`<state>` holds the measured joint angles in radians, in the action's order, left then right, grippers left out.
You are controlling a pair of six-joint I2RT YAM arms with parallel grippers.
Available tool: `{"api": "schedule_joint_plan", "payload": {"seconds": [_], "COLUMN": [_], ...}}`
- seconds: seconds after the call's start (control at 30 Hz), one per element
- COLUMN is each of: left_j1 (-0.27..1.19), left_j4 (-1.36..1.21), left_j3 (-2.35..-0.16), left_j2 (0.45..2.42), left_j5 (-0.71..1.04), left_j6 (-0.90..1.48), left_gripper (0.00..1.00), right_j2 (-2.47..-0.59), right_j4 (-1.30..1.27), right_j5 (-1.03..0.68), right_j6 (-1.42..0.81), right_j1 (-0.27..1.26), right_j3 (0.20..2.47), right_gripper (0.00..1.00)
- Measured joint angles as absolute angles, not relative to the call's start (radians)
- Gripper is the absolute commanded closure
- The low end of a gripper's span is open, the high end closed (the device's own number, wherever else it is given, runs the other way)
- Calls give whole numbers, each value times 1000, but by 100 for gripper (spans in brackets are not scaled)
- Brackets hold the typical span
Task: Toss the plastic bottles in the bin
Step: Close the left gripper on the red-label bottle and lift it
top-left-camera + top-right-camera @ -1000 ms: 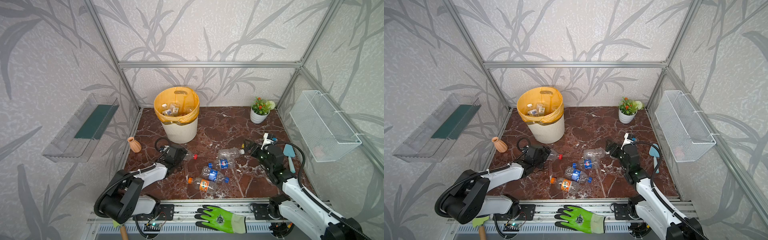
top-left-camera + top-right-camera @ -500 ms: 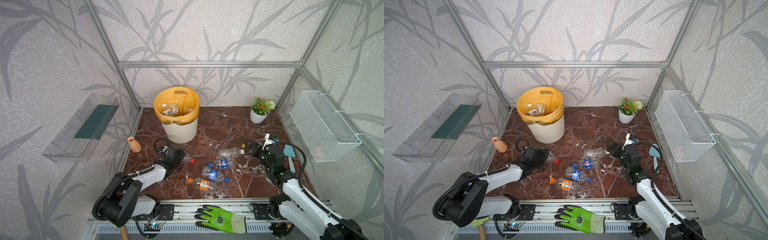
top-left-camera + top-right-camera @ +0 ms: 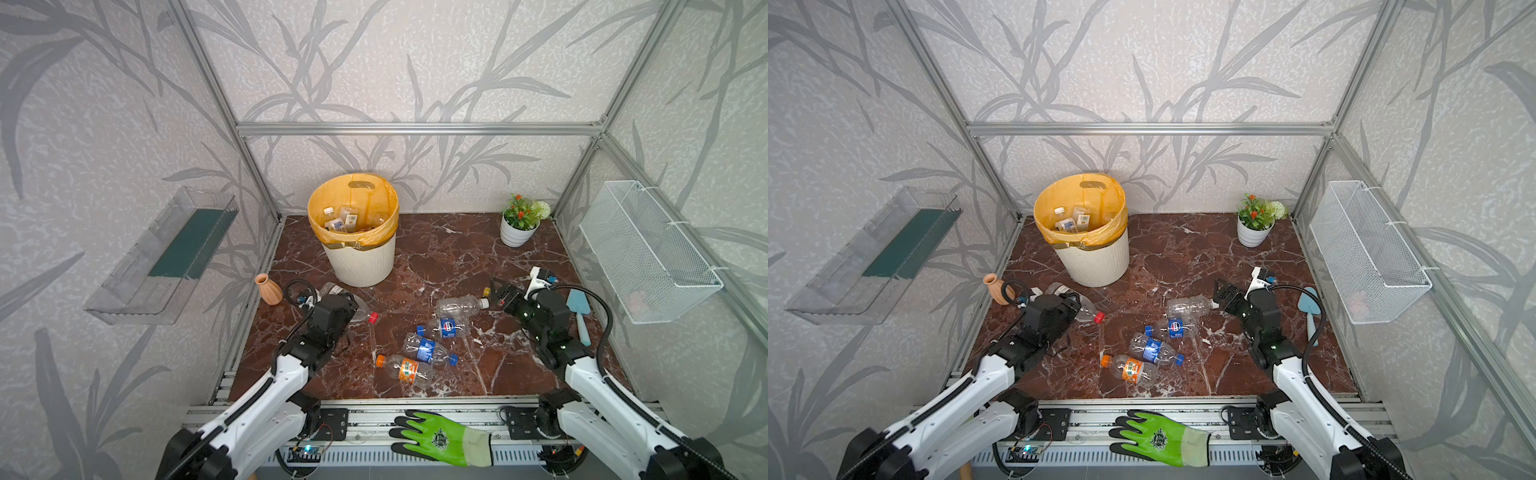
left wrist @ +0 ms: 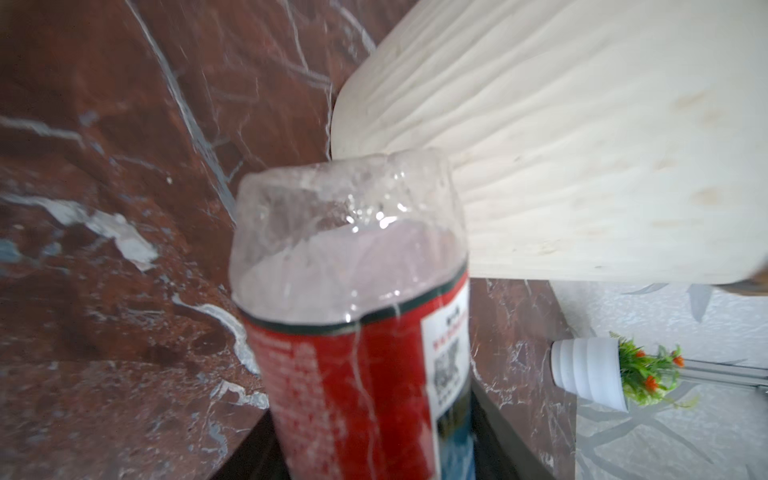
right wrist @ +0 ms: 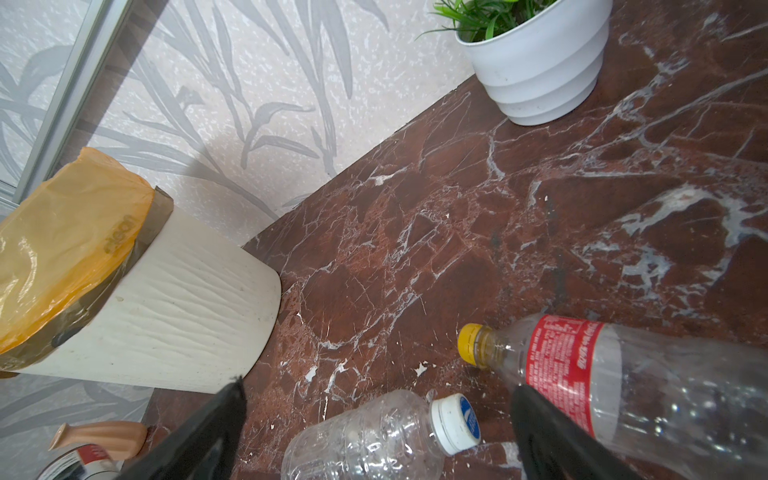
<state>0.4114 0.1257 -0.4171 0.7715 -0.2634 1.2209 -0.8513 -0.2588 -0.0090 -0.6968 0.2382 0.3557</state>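
Bin (image 3: 362,266): stood at back left, several bottles (image 3: 340,218) inside.
Left gripper (image 3: 348,300): was clamped on red-label bottle (image 4: 353,299) beside bin's foot.
Right gripper (image 5: 378,388): jaws stood apart by yellow-capped bottle (image 5: 623,374).
Floor bottles (image 3: 426,348): lay mid-floor.

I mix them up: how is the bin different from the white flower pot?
The bin is much taller than the flower pot. The bin has a yellow bag and bottles inside; the flower pot holds a green plant with orange flowers. Both are whitish, round and upright.

Bottles (image 3: 424,349) lie before the bin (image 3: 361,266), the vase (image 3: 268,289) left of them.
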Motion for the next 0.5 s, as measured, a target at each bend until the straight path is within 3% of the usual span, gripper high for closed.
{"api": "schedule_joint_plan", "payload": {"seconds": [0.27, 0.5], "left_j1": [411, 411], "left_j4": [342, 259], "left_j3": [-504, -873], "left_j2": [363, 448], "left_j5": [-442, -525], "left_j6": [974, 535], "left_gripper": [49, 52], "right_j2": [-882, -890], "right_j4": [-266, -266], "right_j5": [-25, -35], "right_j6": [-706, -703], "right_j1": [237, 237], "right_j3": [356, 365], "right_gripper": [1, 1]}}
